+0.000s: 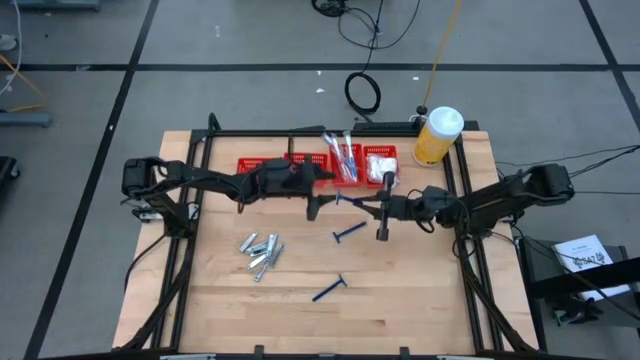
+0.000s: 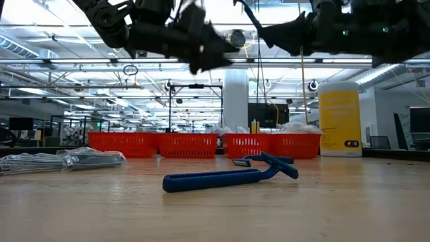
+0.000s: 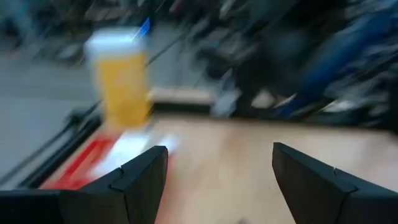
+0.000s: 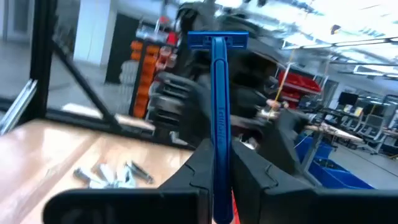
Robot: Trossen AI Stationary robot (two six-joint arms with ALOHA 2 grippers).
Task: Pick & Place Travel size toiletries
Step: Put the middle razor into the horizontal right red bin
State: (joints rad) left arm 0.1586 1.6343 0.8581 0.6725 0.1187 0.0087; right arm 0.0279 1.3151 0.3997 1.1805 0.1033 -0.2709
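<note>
My right pincer [image 4: 217,180] is clamped on a dark-blue razor [image 4: 217,118], holding it by the lower part of the handle so that the head stands up above my fingers. In the high view this pincer [image 1: 381,232] hangs over the middle of the table [image 1: 420,300], near the red baskets [image 1: 300,166]. My left pincer [image 3: 217,180] has its fingers apart and holds nothing; it hovers close by, also just in front of the baskets.

Other toiletries wait on the table: a second razor [image 1: 349,232] lies just beside my right pincer, a third razor [image 1: 328,289] nearer the front edge, and a small heap of silvery tubes [image 1: 261,252] to the left side. Some sticks [image 1: 342,155] and white packets [image 1: 380,166] are already in the baskets.

What can go wrong, I think: my grip is only on a thin handle, so the razor may turn or slip between the fingers when I carry it. My two arms are very near to each other, so a fast move could make them collide. The yellow bottle [image 1: 437,135] stands beside the last basket, and a wide swing could knock it. If I release too high, the razor may bounce out
</note>
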